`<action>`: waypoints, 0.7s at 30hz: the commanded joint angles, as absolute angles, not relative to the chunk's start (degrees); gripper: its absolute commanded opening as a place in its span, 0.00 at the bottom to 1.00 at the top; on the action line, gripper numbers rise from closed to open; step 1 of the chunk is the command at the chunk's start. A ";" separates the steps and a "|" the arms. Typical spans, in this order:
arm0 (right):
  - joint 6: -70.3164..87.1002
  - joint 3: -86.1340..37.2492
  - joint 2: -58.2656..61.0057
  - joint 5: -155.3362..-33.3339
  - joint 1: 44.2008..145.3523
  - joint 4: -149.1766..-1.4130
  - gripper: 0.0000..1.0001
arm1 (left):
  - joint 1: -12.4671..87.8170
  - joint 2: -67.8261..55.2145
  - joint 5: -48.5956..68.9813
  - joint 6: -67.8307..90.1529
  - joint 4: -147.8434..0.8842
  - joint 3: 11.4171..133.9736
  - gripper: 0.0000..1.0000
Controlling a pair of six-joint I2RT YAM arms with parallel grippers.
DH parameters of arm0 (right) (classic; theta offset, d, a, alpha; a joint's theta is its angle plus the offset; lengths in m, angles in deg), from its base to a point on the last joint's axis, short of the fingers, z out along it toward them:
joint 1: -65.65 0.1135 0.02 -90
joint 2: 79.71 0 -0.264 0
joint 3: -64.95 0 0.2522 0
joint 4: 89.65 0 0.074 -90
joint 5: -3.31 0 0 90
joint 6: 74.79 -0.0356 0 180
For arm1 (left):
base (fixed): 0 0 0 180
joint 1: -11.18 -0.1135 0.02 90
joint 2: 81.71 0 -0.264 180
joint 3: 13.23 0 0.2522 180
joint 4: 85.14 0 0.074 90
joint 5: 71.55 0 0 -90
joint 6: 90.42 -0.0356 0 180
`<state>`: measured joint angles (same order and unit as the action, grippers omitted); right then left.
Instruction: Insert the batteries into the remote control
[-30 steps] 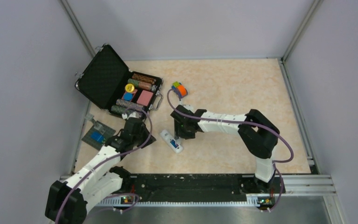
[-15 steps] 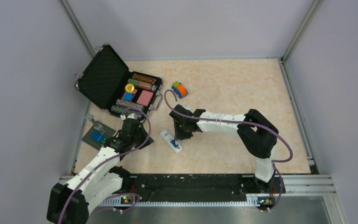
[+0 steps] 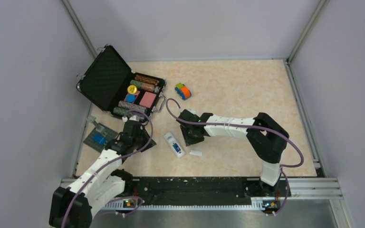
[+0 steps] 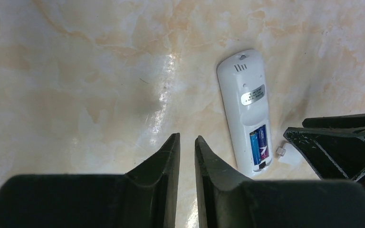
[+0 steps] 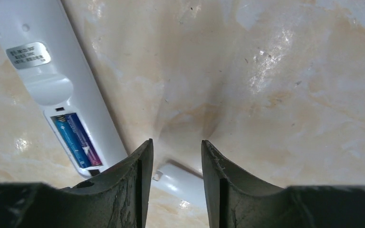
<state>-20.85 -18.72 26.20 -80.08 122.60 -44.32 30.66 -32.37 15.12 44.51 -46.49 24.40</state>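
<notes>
The white remote control lies back up on the table between the two arms. Its compartment is uncovered, and the two batteries, one blue and one purple, sit side by side in it. A small white battery cover lies on the table just right of the remote's end. My right gripper hovers open over that cover. My left gripper hangs left of the remote, its jaws a narrow gap apart and empty.
An open black case with striped chip stacks stands at the back left. An orange, blue and green toy car sits behind the remote. A grey-blue flat item lies at the left table edge. Walls enclose three sides.
My right gripper has drawn back to the right from the remote's end; the white cover now lies on the table beside the remote. The left arm has barely moved.
</notes>
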 commanded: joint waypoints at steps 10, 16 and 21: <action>-20.58 -18.90 21.23 -78.41 123.07 -43.55 0.49 | 29.81 -31.14 14.06 43.49 -48.40 25.19 0.23; -17.01 -9.85 11.27 -84.86 123.53 -45.36 0.31 | 29.57 -31.99 14.15 42.78 -47.23 25.35 0.23; -17.56 -3.61 8.07 -91.24 124.61 -45.55 0.21 | 29.37 -32.21 13.99 42.80 -47.77 25.30 0.23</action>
